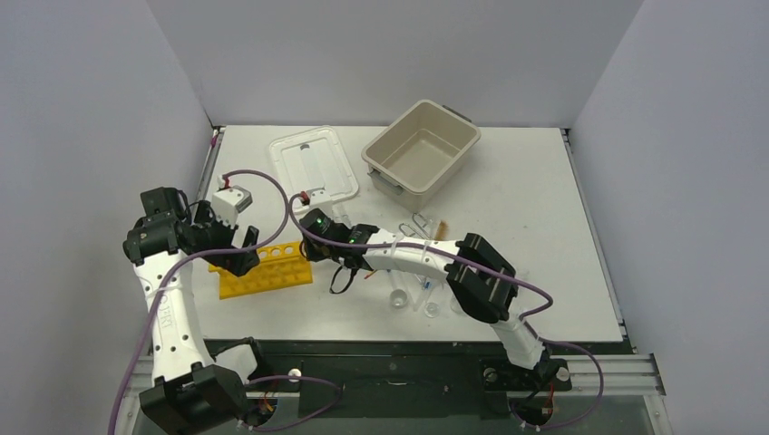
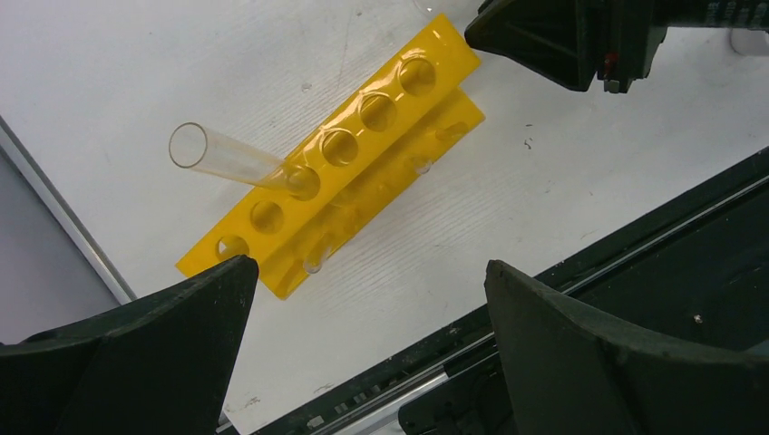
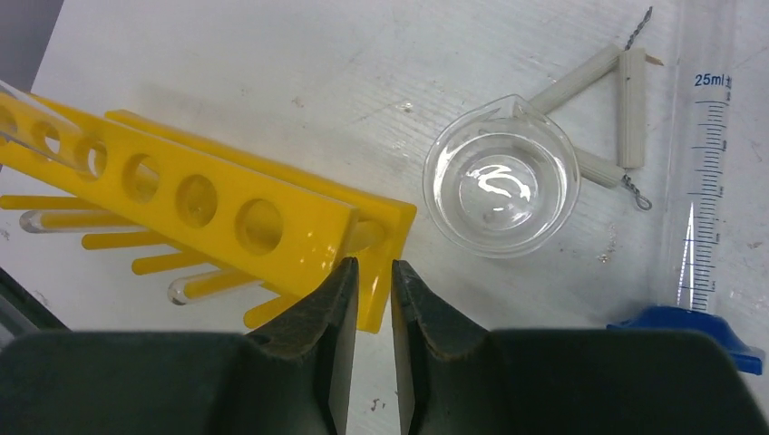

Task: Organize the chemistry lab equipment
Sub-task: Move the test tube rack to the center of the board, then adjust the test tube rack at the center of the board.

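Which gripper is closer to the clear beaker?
Right. The right gripper is near the beaker, at one end of the yellow rack; the left gripper hangs over the rack's other end, farther off.

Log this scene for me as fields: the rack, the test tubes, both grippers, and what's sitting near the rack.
Rack: yellow tube rack, on the table
Tubes: two clear test tubes in the rack, one leaning
Left gripper: open, above the rack
Right gripper: jaws nearly together at the rack's end; grip unclear
Near rack: small beaker, graduated cylinder
Far side: beige tub, white lid
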